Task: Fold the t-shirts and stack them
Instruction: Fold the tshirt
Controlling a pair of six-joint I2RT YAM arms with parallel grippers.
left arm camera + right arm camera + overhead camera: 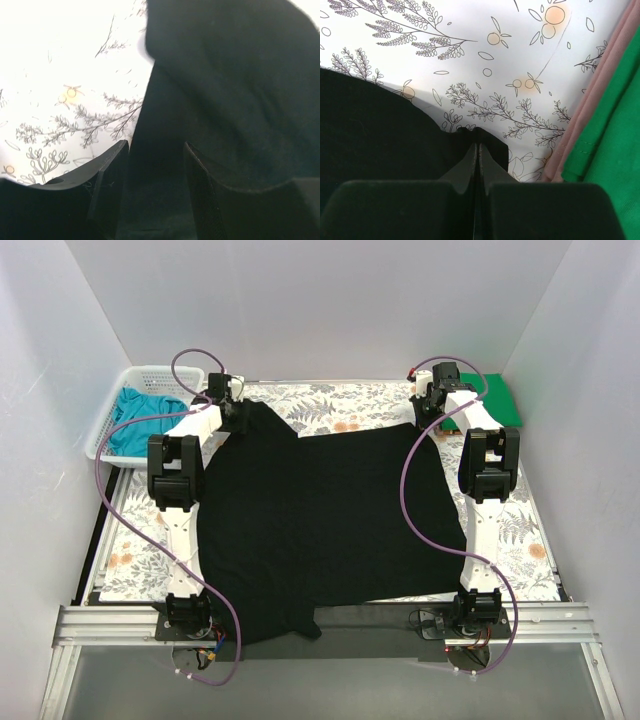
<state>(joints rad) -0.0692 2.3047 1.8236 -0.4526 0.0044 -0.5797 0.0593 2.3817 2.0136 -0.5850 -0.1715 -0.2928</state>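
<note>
The large black t-shirt [320, 525] lies spread across the table, its near edge hanging over the front. My left gripper [236, 412] is at its far left corner. In the left wrist view it [156, 145] is open, with black cloth [225, 90] lying between and beyond the jaws. My right gripper [428, 405] is at the shirt's far right corner. In the right wrist view it [477, 145] is shut on the black shirt's edge [380, 130]. The green t-shirt [497, 400] lies folded at the back right and shows in the right wrist view [615, 135]. The teal t-shirt [140, 420] lies crumpled in the basket.
A white mesh basket [150, 375] stands at the back left. A floral tablecloth [330, 405] covers the table. A pinkish cloth edge [592, 110] runs beside the green shirt. White walls close in on the sides and back.
</note>
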